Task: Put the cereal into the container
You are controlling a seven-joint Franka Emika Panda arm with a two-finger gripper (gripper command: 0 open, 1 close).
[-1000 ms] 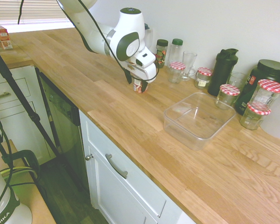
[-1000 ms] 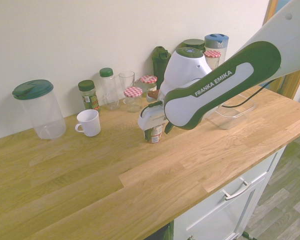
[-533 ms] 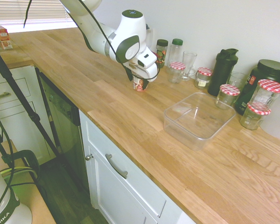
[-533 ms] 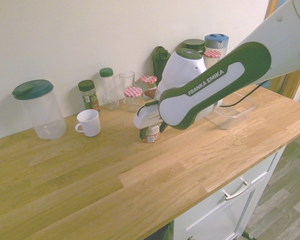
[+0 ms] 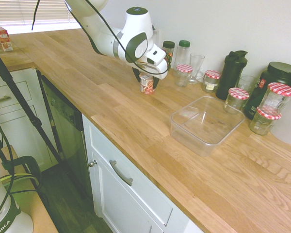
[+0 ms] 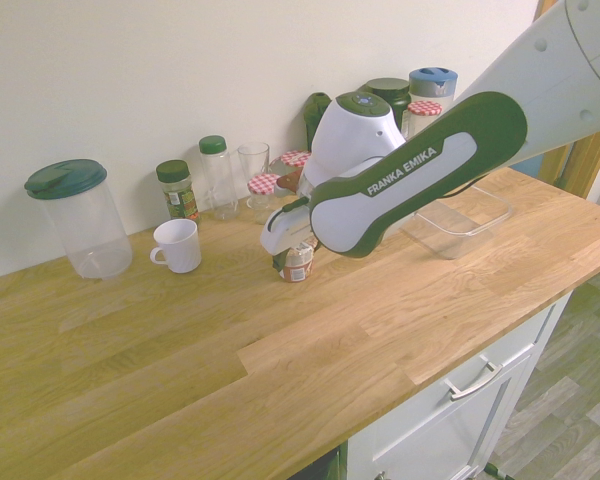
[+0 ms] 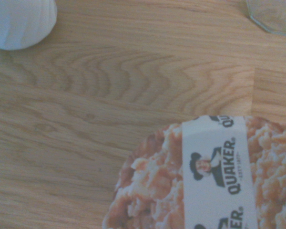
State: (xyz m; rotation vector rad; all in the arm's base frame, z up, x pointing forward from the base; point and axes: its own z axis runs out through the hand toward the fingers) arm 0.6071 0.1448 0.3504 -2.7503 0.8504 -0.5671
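Now | red-and-white cereal cup (image 5: 146,83) clamped upright by gripper (image 5: 147,85) | clear square plastic tub (image 5: 206,124) well apart, along counter away from arm's base

The arm reaches low, claw (image 5: 146,83) pointing down, fingers clamped.

Red-and-white printed cereal cup (image 5: 146,83), white banded lid; clear square plastic tub (image 5: 206,124); red-checked jar lids (image 5: 282,89); pale oak worktop (image 5: 111,102).
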